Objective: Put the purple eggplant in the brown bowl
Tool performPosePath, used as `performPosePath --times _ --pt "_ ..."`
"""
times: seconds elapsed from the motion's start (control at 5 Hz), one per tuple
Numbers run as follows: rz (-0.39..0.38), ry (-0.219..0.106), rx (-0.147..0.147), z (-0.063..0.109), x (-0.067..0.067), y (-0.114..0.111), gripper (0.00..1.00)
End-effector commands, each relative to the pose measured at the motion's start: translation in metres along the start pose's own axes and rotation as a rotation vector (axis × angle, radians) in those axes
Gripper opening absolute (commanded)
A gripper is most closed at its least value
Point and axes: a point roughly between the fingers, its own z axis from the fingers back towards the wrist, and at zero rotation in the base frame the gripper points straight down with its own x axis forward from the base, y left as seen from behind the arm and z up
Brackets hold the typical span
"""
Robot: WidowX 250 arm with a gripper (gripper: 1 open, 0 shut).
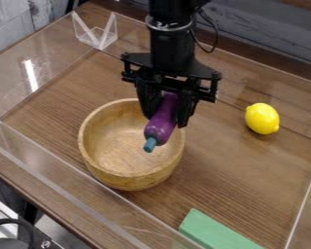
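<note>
Brown bowl (109, 160) stands below the claw (163, 97), which grips the purple eggplant (162, 124) over its rim.

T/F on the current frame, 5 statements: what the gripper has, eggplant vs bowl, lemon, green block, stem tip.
1. The gripper has the purple eggplant between its jaws. True.
2. The eggplant lies over by the yellow lemon, away from the brown bowl. False: it is at the gripper, over the bowl in this view.
3. The lemon is inside the bowl. False: it sits on the table, outside the bowl.
4. The green block is outside the bowl. True.
5. The eggplant's bluish-green stem tip points up into the gripper. False: it is at the lower end, away from the gripper.
</note>
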Motion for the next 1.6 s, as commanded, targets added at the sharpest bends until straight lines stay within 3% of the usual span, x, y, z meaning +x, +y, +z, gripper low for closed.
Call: performPosePath --times 0.0,0.8,1.0,1.4 --pt "0.003 -0.048 -0.003 0.005 0.002 0.002 0.00" --pt "0.026 -0.017 0.016 -0.016 0.006 0.004 0.00" --pt "0.027 -0.013 0.016 -0.017 0.007 0.002 1.00" --pt "0.029 -0.012 0.007 -0.017 0.012 0.000 1.00"
